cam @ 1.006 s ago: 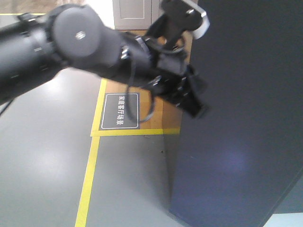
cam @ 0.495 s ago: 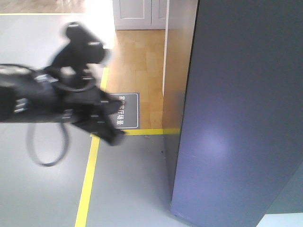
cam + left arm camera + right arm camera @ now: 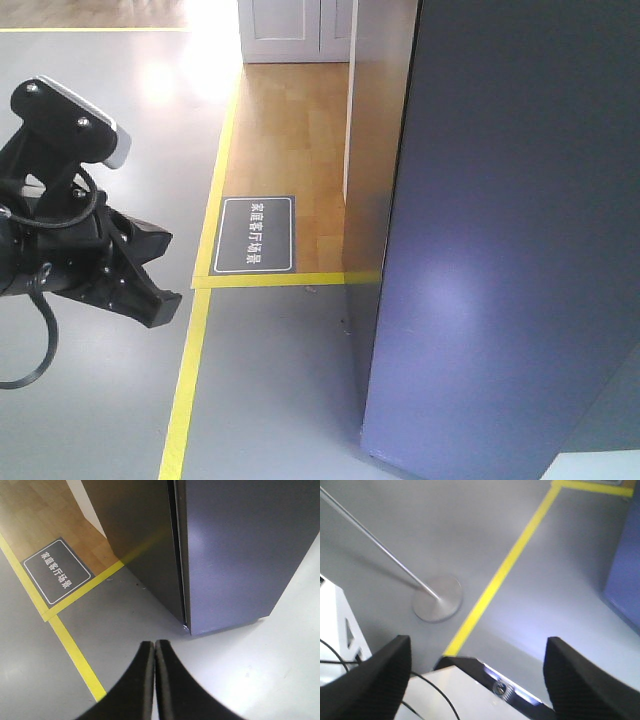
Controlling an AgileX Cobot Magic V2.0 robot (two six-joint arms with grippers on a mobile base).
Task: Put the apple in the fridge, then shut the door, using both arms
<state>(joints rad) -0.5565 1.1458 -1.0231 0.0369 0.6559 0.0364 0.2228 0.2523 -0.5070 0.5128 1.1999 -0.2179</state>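
Left hand (image 3: pixel 153 680) withdrawn from door (image 3: pixel 520 230), pinched empty; right hand (image 3: pixel 477 680) wide, empty; apple unseen.

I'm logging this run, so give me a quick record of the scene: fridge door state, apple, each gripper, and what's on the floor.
fridge: dark grey, standing on grey floor
door: looks closed, only a thin seam at the edge
apple: not visible in any view
left gripper: shut, empty, away from the fridge
right gripper: open, empty
floor: yellow tape line, dark floor sign, round pole base
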